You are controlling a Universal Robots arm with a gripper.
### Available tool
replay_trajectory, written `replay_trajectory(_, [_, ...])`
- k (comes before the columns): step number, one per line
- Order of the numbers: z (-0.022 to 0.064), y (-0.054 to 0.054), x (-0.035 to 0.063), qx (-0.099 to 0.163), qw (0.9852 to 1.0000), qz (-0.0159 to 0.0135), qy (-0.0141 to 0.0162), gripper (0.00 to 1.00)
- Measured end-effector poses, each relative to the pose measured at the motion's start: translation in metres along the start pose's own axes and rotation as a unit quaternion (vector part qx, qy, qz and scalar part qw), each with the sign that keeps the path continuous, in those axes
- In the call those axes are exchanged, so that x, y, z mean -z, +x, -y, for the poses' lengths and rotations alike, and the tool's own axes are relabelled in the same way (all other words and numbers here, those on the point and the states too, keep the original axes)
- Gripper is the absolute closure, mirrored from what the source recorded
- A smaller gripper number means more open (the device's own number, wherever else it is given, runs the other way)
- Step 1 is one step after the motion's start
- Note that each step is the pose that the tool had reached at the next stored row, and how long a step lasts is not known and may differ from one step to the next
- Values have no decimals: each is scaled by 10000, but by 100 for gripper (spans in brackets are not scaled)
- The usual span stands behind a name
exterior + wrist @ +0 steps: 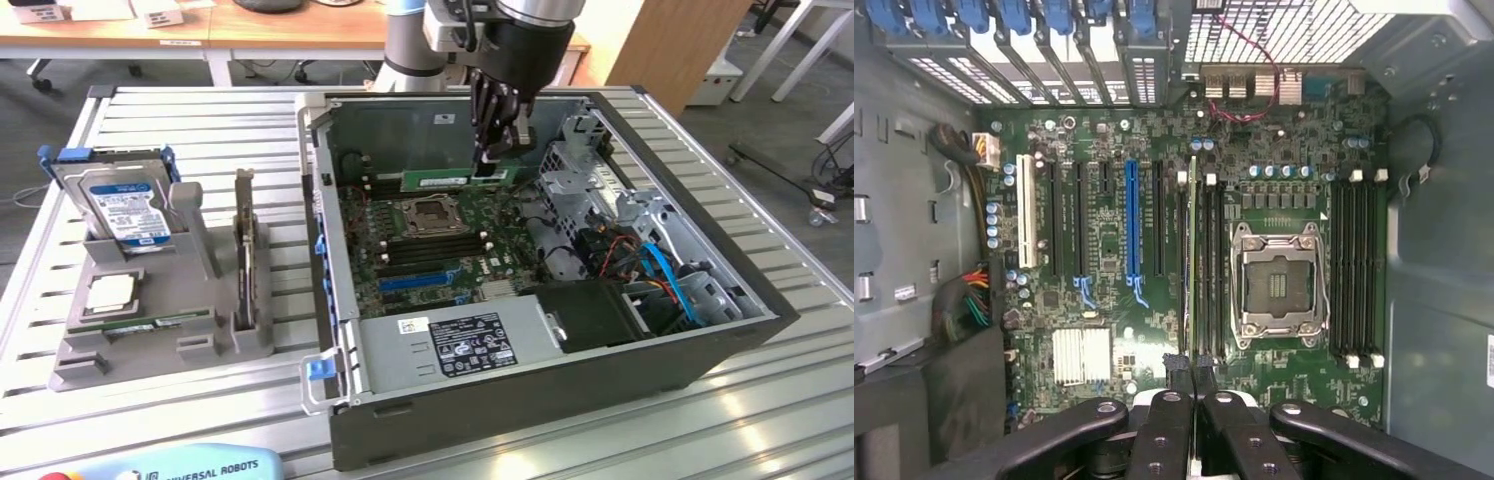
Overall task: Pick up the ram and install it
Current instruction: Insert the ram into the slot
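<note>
Gripping the ram edge-on, pincer clenched on its top edge | ram inside the computer case, over the memory slots beside the processor socket — possibly seated, cannot tell | light, stiff, thin, fragile — hold bare edges, not chips

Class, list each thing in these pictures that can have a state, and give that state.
gripper, shut on the ram.
ram, held on edge at the memory slots beside the processor socket; whether it is seated, cannot tell.
computer case, lying on its side, open.
processor socket, bare, no cooler on it.
hard drive, upright in the grey holder.
expansion card, standing on edge in the holder.
</note>
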State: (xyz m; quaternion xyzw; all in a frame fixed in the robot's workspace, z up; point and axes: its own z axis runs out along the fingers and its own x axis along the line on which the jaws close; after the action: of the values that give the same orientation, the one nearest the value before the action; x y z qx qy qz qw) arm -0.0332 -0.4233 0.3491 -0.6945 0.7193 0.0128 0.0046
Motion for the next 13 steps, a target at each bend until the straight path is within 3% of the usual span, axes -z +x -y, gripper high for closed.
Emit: replay_trajectory(13, [2, 4, -181, 0, 10000, 1, 12, 89])
